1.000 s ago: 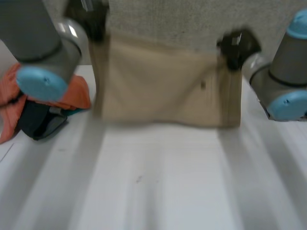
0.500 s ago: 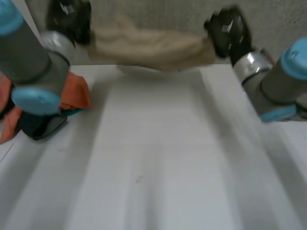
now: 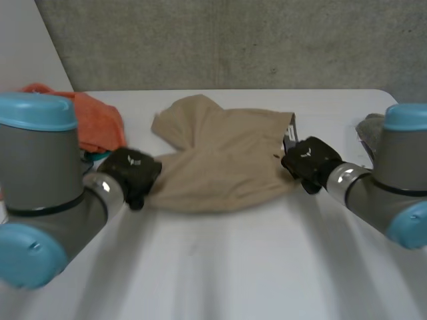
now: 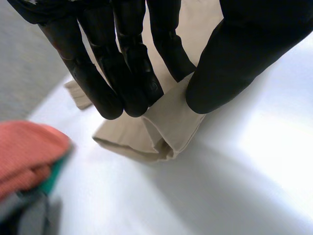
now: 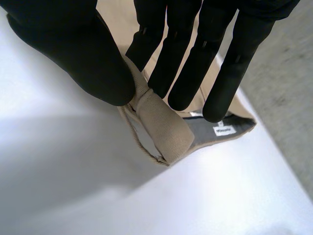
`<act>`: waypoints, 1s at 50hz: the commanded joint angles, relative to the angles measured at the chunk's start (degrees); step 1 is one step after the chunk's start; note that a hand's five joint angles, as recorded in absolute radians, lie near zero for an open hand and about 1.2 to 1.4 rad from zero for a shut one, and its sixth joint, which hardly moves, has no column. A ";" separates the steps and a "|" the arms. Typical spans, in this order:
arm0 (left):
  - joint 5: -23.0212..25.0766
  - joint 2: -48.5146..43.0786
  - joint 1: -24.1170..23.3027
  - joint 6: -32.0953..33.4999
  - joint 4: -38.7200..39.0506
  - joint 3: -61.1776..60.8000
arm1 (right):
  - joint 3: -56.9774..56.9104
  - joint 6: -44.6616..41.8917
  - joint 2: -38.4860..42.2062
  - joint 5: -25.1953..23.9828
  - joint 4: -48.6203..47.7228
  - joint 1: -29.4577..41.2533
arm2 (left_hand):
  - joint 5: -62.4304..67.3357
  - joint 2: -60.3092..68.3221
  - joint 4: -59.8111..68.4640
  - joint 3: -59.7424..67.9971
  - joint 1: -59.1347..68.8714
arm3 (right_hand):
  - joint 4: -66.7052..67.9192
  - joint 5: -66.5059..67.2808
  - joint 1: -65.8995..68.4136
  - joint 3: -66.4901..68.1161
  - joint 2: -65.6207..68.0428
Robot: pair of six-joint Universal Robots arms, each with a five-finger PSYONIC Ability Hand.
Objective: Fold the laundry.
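**First:** On the white table (image 3: 227, 267), between the two hands, what was seen lying?

**Second:** A beige garment (image 3: 223, 160) was seen spread there. It was rumpled, and one flap was turned up on the side away from the hands.

**First:** How was the left hand (image 3: 131, 175) found?

**Second:** It was found clamped on the garment. A folded corner was pinched between the thumb and the fingertips (image 4: 139, 93), and that corner was held up above the table.

**First:** And the right hand (image 3: 308, 160)?

**Second:** It was found closed on the opposite end of the garment. A rolled edge was squeezed between the thumb and the fingers. A small white label (image 5: 223, 130) could be seen on the grey lining just beyond the fingertips.

**First:** Was anything else noted?

**Second:** An orange cloth (image 3: 93, 123) was noted beyond the left hand, near the garment but not touching it. A teal item (image 4: 51, 169) was tucked under it. A grey cloth (image 3: 369, 128) was seen beside the right arm, well apart from the right hand.
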 commanded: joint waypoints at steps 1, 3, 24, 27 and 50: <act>1.75 5.22 -2.02 3.78 -14.24 -6.86 | 6.42 -5.76 -9.43 1.86 20.14 -1.11 | 12.87 11.42 11.34 11.88 14.12 | 11.37 11.68 15.29 12.06 12.76; 2.71 6.53 -3.41 4.48 -18.53 -8.70 | 9.92 -9.60 -12.15 1.95 26.97 -1.19 | 12.87 11.42 11.34 11.88 14.12 | 11.37 11.68 15.29 12.06 12.76; -0.44 -4.34 -1.58 10.63 -2.06 14.91 | 3.01 0.99 -9.01 1.07 11.48 -4.27 | 12.87 11.42 11.34 11.88 14.12 | 11.37 11.68 15.29 12.06 12.76; -0.97 -11.55 -1.49 12.13 5.58 24.58 | 0.02 5.30 -6.20 2.91 2.52 -3.13 | 12.87 11.42 11.34 11.88 14.12 | 11.37 11.68 15.29 12.06 12.76; 2.71 -44.26 -0.87 10.64 18.08 63.11 | -12.55 4.17 16.57 15.13 -33.28 1.44 | -51.09 -52.54 -52.62 -52.08 -49.84 | -56.41 -56.10 -52.49 -55.73 -55.03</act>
